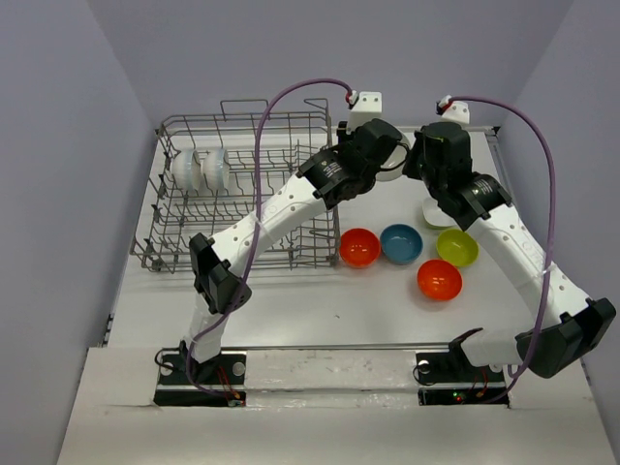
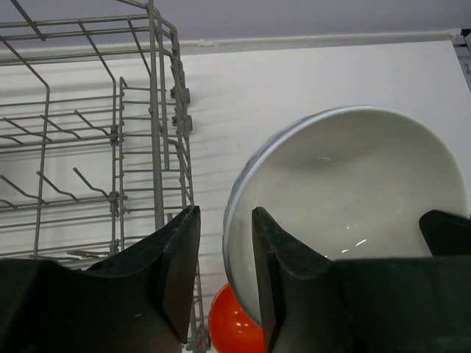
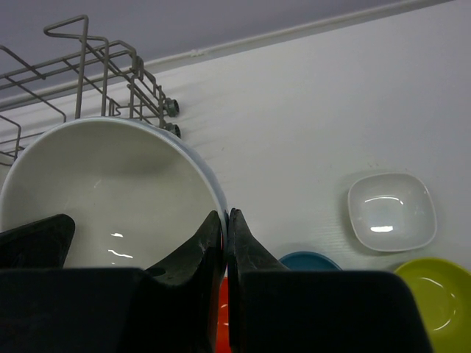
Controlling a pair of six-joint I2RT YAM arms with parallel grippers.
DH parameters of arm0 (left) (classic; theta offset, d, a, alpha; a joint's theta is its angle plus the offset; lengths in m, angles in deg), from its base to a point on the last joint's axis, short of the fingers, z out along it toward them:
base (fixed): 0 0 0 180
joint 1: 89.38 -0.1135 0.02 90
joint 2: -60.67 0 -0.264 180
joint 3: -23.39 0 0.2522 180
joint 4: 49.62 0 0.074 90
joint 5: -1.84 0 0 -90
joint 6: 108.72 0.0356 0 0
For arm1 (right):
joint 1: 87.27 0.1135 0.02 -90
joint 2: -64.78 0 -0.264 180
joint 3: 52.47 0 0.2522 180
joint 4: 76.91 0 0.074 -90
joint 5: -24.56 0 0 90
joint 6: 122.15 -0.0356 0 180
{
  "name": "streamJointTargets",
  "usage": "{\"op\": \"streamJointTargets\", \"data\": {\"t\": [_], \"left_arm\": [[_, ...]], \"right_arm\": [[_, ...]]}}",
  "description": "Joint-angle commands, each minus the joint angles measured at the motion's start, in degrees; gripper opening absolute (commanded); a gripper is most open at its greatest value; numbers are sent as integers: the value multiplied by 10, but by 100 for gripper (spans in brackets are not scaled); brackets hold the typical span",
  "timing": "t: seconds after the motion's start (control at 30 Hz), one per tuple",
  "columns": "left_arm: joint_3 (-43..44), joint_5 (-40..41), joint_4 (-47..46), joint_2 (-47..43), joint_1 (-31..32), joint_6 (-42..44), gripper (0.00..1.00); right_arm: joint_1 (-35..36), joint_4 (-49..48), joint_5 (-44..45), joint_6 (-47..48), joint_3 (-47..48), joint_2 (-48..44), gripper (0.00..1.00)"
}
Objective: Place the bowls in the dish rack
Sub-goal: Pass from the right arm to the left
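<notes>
One white glossy round bowl [image 2: 346, 191] hangs just right of the grey wire dish rack [image 2: 154, 110]. Right gripper [image 3: 224, 215] pinches its rim shut; left gripper [image 2: 224, 213], nearer the rack, straddles the rim half-open.

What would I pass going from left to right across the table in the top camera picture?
dish rack → orange-red bowl beside the rack → blue bowl → yellow-green bowl
</notes>
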Motion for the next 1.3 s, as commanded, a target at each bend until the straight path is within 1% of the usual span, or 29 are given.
{"op": "streamJointTargets", "data": {"t": [0.0, 0.27, 0.3, 0.4, 0.43, 0.53, 0.77, 0.87, 0.97, 1.0, 1.1, 1.27], "left_arm": [[-5, 25, -10, -47, 5, -11, 43], [10, 27, 2, -38, 5, -4, 42], [9, 29, 3, -38, 5, -5, 40], [8, 29, 2, -38, 5, -5, 38], [8, 29, 1, -38, 5, -4, 35], [7, 29, -1, -40, 5, -4, 31], [6, 28, 1, -38, 5, -4, 27], [6, 27, 2, -38, 5, -4, 22], [4, 25, 1, -39, 5, -4, 14], [4, 24, 1, -38, 5, -4, 9], [3, 24, 3, -41, 5, -4, 0], [0, 29, 3, -44, 5, -6, 0]], "right_arm": [[14, -50, 23, 1, 32, -25, 1], [20, -52, 25, 6, 31, -25, 1], [20, -53, 26, 6, 30, -26, 1], [25, -53, 27, 7, 29, -27, 1], [25, -53, 27, 7, 29, -27, 1], [25, -53, 29, 7, 28, -27, 1], [30, -54, 26, 7, 27, -30, 1], [30, -55, 25, 8, 26, -31, 1], [35, -56, 21, 9, 26, -33, 1], [35, -57, 21, 8, 25, -34, 1], [35, -58, 20, 8, 25, -36, 1], [41, -60, 7, 9, 27, -37, 1]]}}
